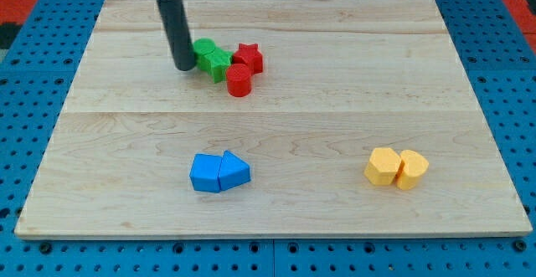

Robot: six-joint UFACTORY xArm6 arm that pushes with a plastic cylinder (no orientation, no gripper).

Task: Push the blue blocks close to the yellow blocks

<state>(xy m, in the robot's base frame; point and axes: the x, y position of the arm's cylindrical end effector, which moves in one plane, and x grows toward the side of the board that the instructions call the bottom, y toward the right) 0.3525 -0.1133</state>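
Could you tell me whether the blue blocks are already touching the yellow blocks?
No, the blue blocks sit apart from the yellow blocks, with bare board between them.

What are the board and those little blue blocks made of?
The board looks like pale, unvarnished wood: grain lines and plank seams run across it. The blue blocks seem solid, painted wood or plastic; their flat, even colour leaves that open. My tip is far from them, beside the green blocks.
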